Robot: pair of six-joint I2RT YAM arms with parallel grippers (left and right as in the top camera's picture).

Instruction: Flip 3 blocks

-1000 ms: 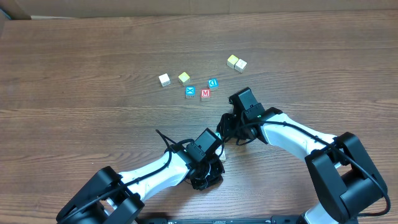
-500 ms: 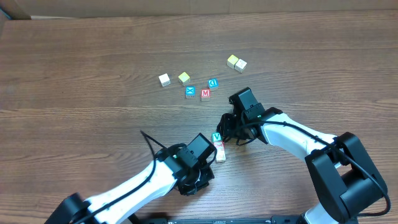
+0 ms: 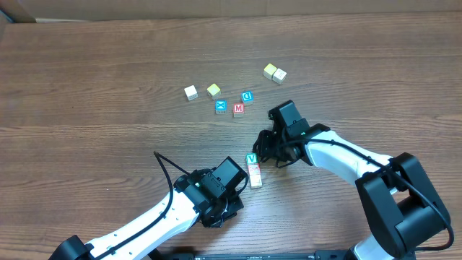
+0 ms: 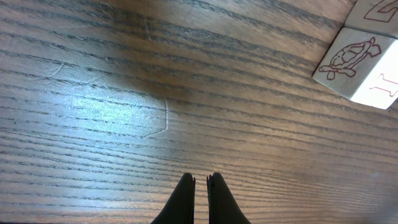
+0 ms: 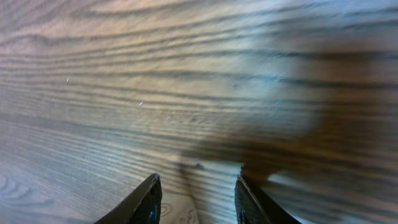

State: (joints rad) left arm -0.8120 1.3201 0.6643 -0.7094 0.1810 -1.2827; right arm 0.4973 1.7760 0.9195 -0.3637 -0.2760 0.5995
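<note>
Three blocks lie in a short row in the middle: a green V block [image 3: 252, 159], a red-lettered block [image 3: 254, 170] and a pale block [image 3: 255, 180]. My right gripper [image 3: 260, 152] reaches in from the right and is part open beside the green V block. In the right wrist view mostly bare wood shows between the fingers, with a bit of a block at the bottom. My left gripper [image 3: 224, 209] is shut and empty, low and to the left of the row. Its closed gripper tips [image 4: 200, 177] hover over bare wood, with the turtle-printed pale block [image 4: 354, 62] and the red-lettered block [image 4: 379, 12] at upper right.
Further back lie a blue X cube [image 3: 221, 107], a red M cube [image 3: 238, 109], a blue D cube [image 3: 247, 96], two pale cubes [image 3: 190, 92] [image 3: 214, 90] and a pair of pale cubes [image 3: 274, 73]. The table is brown wood [image 3: 86, 87].
My left arm has shifted a little to the left, uncovering the row of three blocks it hid a second ago. The right arm has stayed put.
</note>
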